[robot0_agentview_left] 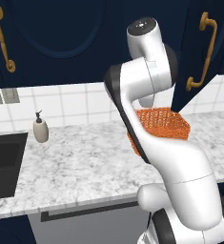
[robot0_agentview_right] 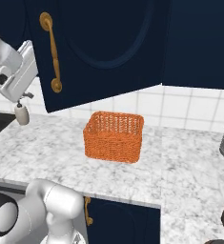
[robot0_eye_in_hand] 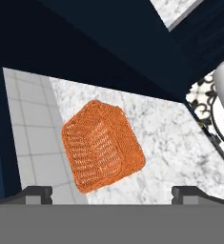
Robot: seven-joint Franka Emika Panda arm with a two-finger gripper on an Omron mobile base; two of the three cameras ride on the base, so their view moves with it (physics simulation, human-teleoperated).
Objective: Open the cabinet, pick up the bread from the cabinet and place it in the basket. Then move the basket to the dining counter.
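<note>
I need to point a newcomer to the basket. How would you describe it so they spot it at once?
Look along the white-and-grey marble counter beneath the dark navy wall cabinet. On it, near the tiled wall, stands the basket, rectangular, with upright sides. It is the one bright orange woven-mesh thing there; the soap dispenser by the sink is small and beige.

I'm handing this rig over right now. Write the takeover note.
Gripper: open, holding nothing, up by the cabinet and looking down on the basket.
Basket: empty, standing on the marble counter below the cabinet.
Cabinet: the door above the basket looks swung partly out; no bread can be seen from here.
Done: possibly the door opening.
Left: get the bread out, drop it in the basket, carry the basket to the dining counter.
</note>
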